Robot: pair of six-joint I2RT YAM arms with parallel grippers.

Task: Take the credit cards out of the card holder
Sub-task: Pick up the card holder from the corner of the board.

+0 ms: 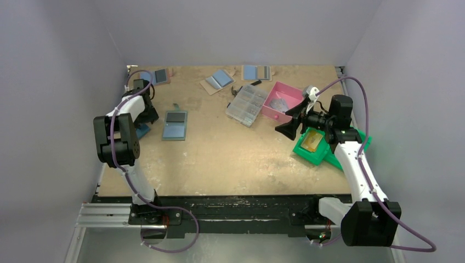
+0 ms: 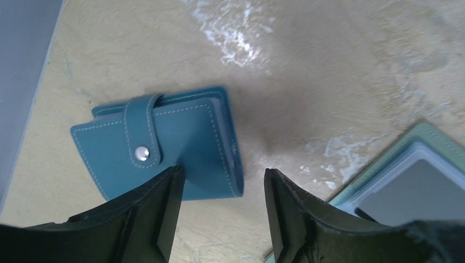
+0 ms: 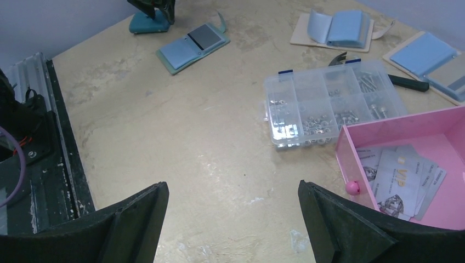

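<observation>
The card holder [image 1: 175, 125] lies open and flat at the table's left, one half blue, one half grey, with a teal edge; it also shows in the left wrist view [image 2: 417, 181] and the right wrist view [image 3: 192, 43]. I cannot pick out separate credit cards in it. Left of it lies a closed teal-blue wallet [image 2: 159, 145] with a snap strap. My left gripper [image 2: 224, 170] hovers just over that wallet's right edge, jaws partly apart and holding nothing. My right gripper [image 3: 231, 185] hangs wide open over bare table near the pink box.
A clear compartment box [image 1: 248, 105] and a pink box [image 3: 438, 137] holding several pale cards [image 3: 400, 178] sit right of centre. A green tray [image 1: 315, 143] is under my right arm. Three other blue holders [image 1: 219, 79] line the back edge. The side wall is close on the left.
</observation>
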